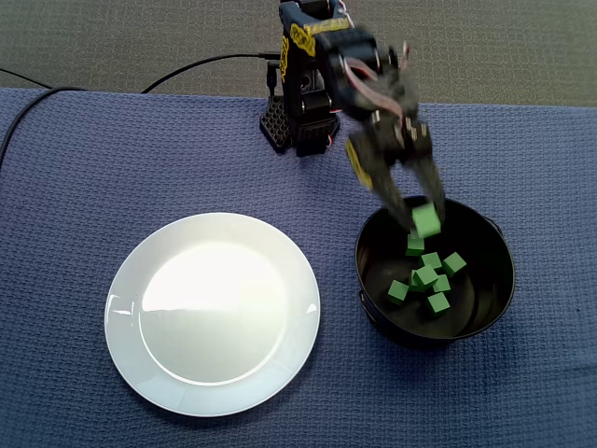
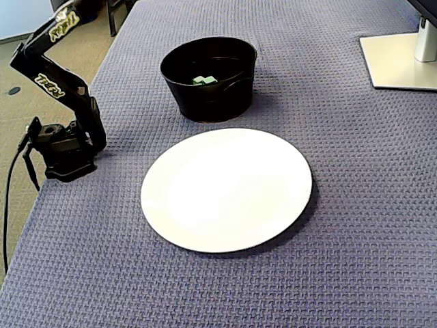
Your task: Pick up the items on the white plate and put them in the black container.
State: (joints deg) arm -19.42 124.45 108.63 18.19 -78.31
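White plate [image 1: 213, 313] is bare in both fixed views. One green cube [image 1: 426, 221] sits at the tips of the hand [image 1: 420, 213], over the black container [image 1: 499, 280] and above the cube pile [image 1: 429, 278]. Blurred, but the cube is pinched. Drop step, likely the last: open the jaws wide inside the rim, then lift straight up, clear of the wall.
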